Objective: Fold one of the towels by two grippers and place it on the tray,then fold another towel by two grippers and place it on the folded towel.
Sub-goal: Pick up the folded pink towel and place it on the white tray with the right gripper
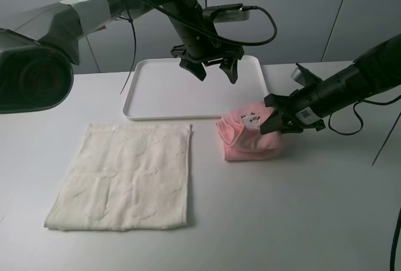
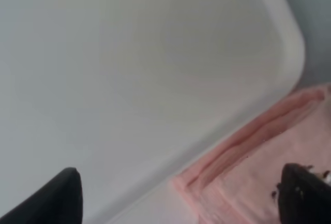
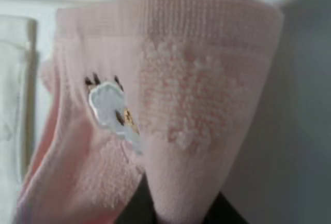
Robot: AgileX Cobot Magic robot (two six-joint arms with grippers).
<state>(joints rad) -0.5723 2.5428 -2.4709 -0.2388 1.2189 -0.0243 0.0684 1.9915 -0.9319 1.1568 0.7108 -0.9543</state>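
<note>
A folded pink towel [image 1: 249, 136] with a small white embroidered patch [image 3: 109, 106] lies on the table just in front of the white tray's [image 1: 163, 89] right front corner. My right gripper [image 1: 276, 122] is shut on the towel's right edge, and the cloth fills the right wrist view [image 3: 196, 105]. My left gripper [image 1: 216, 71] hangs open and empty above the right part of the tray. In the left wrist view I see the tray's rim [image 2: 282, 74] and the pink towel [image 2: 258, 167] beyond it. A cream towel [image 1: 125, 177] lies flat and unfolded at the front left.
The cream towel's edge also shows in the right wrist view [image 3: 10, 105]. The left arm's cables hang over the tray's back edge. The white table [image 1: 301, 221] stretches to the front right.
</note>
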